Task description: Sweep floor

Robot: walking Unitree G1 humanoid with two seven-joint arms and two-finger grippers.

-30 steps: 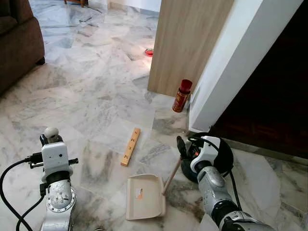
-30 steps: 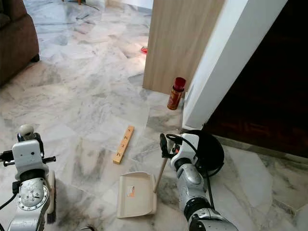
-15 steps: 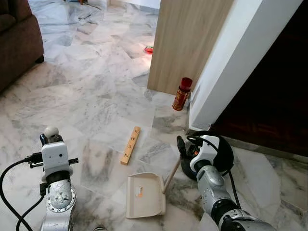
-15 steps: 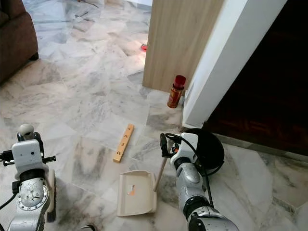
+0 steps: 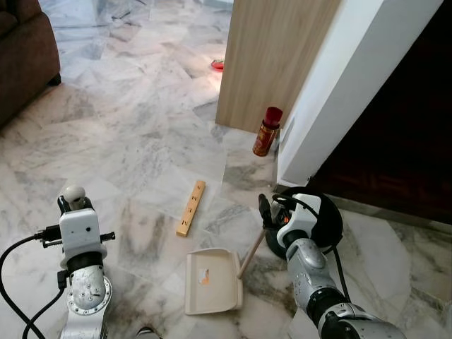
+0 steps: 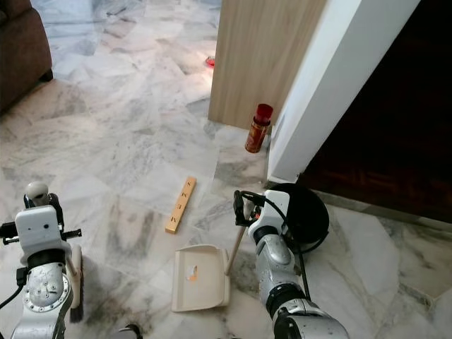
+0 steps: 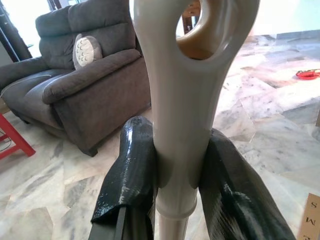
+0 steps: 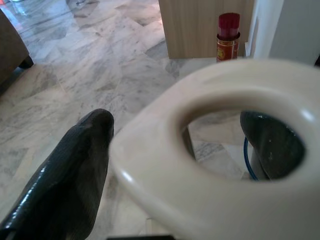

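I'm gripping the broom handle point(image 7: 172, 125) with my left gripper point(image 7: 172, 185), jaws clamped on it, brush head point(image 6: 75, 282) down on the marble floor point(image 5: 127, 141). My right gripper point(image 5: 272, 215) is at the dustpan handle point(image 5: 251, 253), jaws open around its looped end. Dustpan point(image 5: 210, 281) is sitting flat near a wooden block point(image 5: 191, 207).

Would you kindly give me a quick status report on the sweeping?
Left claw shut on broom handle. Right claw open around dustpan handle; dustpan on floor. Wooden block lies ahead.
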